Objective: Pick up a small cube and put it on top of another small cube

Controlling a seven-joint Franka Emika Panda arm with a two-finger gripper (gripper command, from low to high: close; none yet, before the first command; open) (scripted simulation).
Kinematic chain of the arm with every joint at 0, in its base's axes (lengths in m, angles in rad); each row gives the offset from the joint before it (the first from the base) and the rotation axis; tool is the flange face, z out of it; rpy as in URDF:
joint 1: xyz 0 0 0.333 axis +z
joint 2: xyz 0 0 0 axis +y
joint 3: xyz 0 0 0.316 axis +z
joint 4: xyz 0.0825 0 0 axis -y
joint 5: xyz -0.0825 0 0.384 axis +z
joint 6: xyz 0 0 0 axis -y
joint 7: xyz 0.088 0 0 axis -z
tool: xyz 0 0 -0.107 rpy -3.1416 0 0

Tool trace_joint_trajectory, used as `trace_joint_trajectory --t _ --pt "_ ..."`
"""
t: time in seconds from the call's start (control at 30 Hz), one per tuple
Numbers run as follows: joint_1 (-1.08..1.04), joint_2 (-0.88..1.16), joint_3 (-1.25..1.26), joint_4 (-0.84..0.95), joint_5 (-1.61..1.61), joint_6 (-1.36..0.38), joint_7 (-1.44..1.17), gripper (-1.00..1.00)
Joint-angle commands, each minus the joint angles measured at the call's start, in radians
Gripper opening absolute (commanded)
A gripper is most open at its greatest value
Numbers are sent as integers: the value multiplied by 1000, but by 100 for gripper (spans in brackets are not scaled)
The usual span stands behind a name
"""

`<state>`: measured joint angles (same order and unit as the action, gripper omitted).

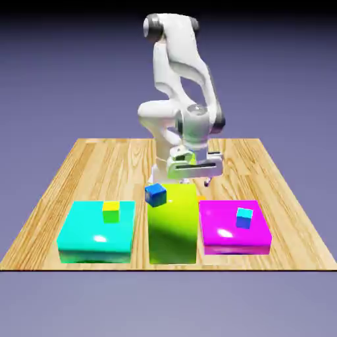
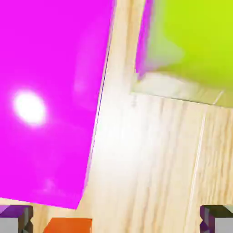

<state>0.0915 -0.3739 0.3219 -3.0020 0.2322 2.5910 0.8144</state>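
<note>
so the gripper is hanging low over the middle of the table, just behind the tall yellow-green block, with its jaws spread wide apart and nothing between them. in the hand view you can see both grey fingertips down in the bottom corners, far from each other.

the red-orange small cube is only a sliver of orange at the bottom edge of the hand view, left of center, sitting on bare wood between the fingertips but closer to the left one. in the exterior view it's pretty much hidden behind the tall block, maybe a speck of orange near that block's upper right corner, can't really say. the magenta block fills the left of the hand view and the yellow-green one takes the upper right.

3 other little cubes around: a blue small cube at the upper left corner of the tall block, a yellow-green small cube on the cyan block, and a cyan-and-blue small cube on the magenta block.

handling-wise i'd guess it's light and rigid with flat, slick-looking faces, so no crush worries. grab it on 2 opposite side faces, centered, jaws square to them, or it'll probably twist or squirt out. the hand looks like it needs to shift so the cube sits midway between the fingers first. it's tiny, so there's not much margin.
</note>
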Motion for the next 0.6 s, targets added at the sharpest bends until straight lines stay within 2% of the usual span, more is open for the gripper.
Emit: trace_joint_trajectory --t 0.0,0.37,0.43,0.57 --pt "-13 10 36 -5 28 2 -3 0" --pt "-165 121 435 -55 333 42 -45 0" --pt "-167 122 439 -55 337 43 -45 0" --pt "-28 228 295 -47 329 138 -46 0"
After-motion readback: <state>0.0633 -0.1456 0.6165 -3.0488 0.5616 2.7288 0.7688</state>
